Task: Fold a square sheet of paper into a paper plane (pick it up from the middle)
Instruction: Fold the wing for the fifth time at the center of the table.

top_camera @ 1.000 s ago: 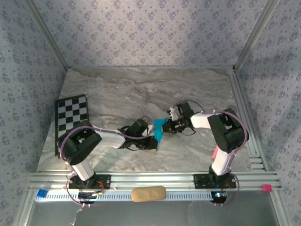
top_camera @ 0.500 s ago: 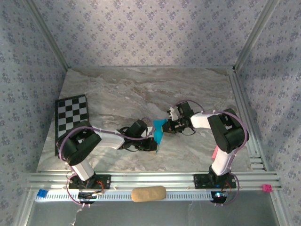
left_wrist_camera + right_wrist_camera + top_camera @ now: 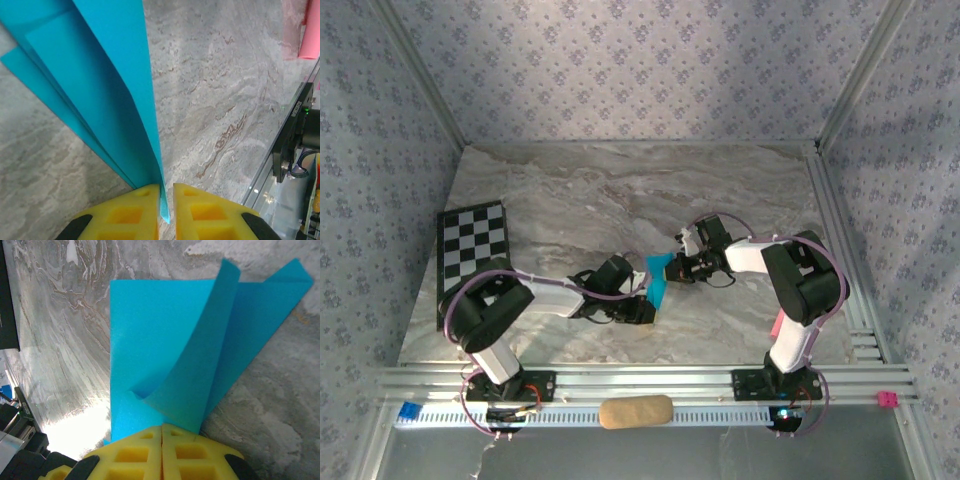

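Jutting from right tool (image 3: 162, 429), folded paper (image 3: 150, 340)

I see both arms folded low and reaching inward, with the left gripper (image 3: 642, 311) and the right gripper (image 3: 673, 268) close together near the middle, the left one nearer the bases. My left arm (image 3: 525, 298) stretches rightward from its base; my right arm (image 3: 802, 285) bends at the elbow and points left. The right pads (image 3: 137, 452) press flat together on the square sheet of paper (image 3: 150, 340) (hardly any gap at all), while the left pads (image 3: 125, 214) stand a thin slit apart
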